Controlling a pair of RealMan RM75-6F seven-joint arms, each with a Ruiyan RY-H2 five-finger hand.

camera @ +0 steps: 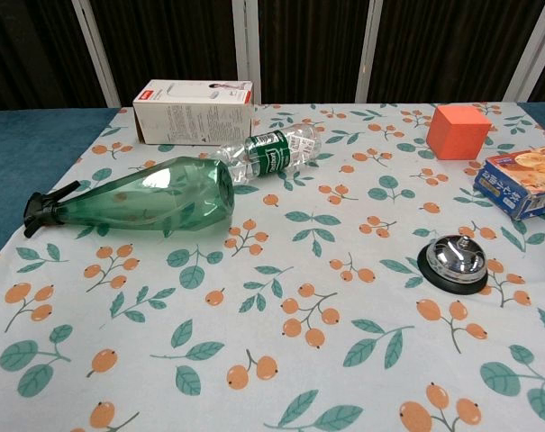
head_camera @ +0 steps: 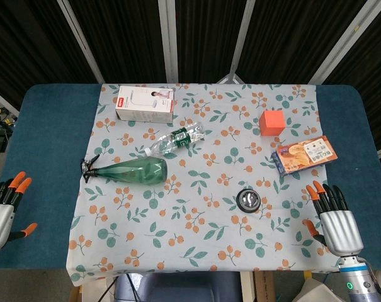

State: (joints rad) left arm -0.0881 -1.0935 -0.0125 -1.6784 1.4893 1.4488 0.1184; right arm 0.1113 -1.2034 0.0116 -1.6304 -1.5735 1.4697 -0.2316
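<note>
My left hand hovers at the table's left front edge, fingers apart, holding nothing. At the front right, my right hand is likewise spread and empty, nearest the call bell and the snack box. A green spray bottle lies on its side on the floral cloth, left of centre. Behind it lies a clear water bottle. Neither hand shows in the chest view.
A white carton stands at the back left and an orange cube at the back right. The blue table extends beyond the cloth on both sides. Dark curtains hang behind.
</note>
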